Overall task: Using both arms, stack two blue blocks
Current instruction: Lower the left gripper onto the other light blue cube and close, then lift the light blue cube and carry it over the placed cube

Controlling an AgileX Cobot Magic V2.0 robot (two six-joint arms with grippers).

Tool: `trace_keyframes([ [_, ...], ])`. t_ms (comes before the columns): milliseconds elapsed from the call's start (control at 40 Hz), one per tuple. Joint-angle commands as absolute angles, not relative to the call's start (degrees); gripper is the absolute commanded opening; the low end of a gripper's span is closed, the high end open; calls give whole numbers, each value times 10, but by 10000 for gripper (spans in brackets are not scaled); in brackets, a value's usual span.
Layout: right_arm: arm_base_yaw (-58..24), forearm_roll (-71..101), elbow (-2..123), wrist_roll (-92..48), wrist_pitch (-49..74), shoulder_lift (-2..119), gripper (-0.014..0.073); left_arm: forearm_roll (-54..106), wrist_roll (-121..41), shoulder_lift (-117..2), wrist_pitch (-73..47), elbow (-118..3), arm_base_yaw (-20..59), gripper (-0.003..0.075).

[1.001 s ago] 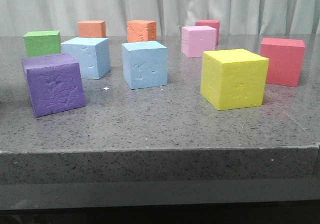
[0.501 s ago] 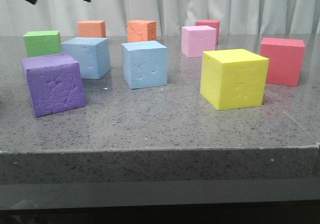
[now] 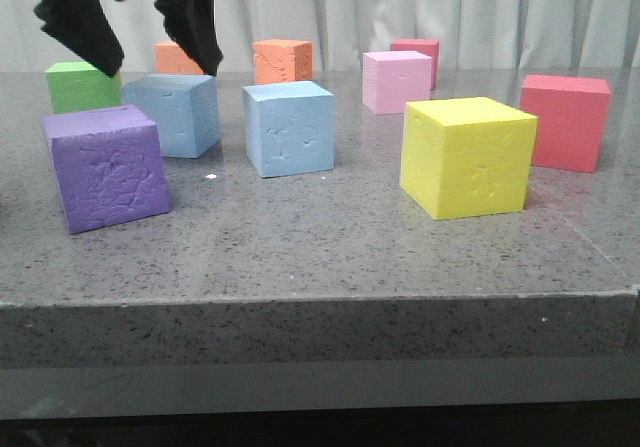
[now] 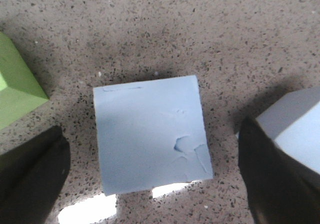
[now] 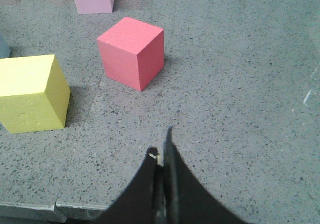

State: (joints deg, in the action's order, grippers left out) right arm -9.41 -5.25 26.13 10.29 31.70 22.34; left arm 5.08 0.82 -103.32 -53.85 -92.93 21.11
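We see the left pincer [image 3: 150, 52] spread wide and holding nothing, hanging just above the left blue block [image 3: 175, 114], one finger [image 4: 30, 176] to each side of the cube and clear of it in the left wrist view. That block sits on the grey tabletop [image 3: 320, 247] near the second blue block [image 3: 290, 127], with a gap between them, the green cube [image 3: 80, 85] just behind-left and the purple cube [image 3: 105, 167] in front. The right pincer [image 5: 161, 161] has its fingers pressed together on nothing above bare tabletop, well apart from both blue blocks, with the red cube [image 5: 132, 52] and yellow cube [image 5: 32, 92] ahead of it.
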Motion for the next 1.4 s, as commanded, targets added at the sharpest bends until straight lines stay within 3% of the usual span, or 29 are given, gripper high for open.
trace_keyframes([
  [0, -90, -65, 275, 98, 274, 225, -67, 58, 6, -1020, -517, -949, 216, 659],
  [375, -90, -65, 275, 98, 274, 225, -67, 58, 6, -1033, -516, -949, 216, 648],
  [651, -90, -65, 275, 98, 274, 225, -67, 58, 6, -1033, -517, -949, 216, 428],
  [776, -90, -65, 275, 98, 274, 225, -67, 58, 6, -1033, -517, -949, 216, 368],
  [976, -90, -65, 275, 98, 274, 225, -67, 58, 6, -1033, -537, -972, 216, 365],
  [1376, -90, -64, 275, 98, 274, 225, -67, 74, 6, -1033, -657, -1129, 236, 365],
])
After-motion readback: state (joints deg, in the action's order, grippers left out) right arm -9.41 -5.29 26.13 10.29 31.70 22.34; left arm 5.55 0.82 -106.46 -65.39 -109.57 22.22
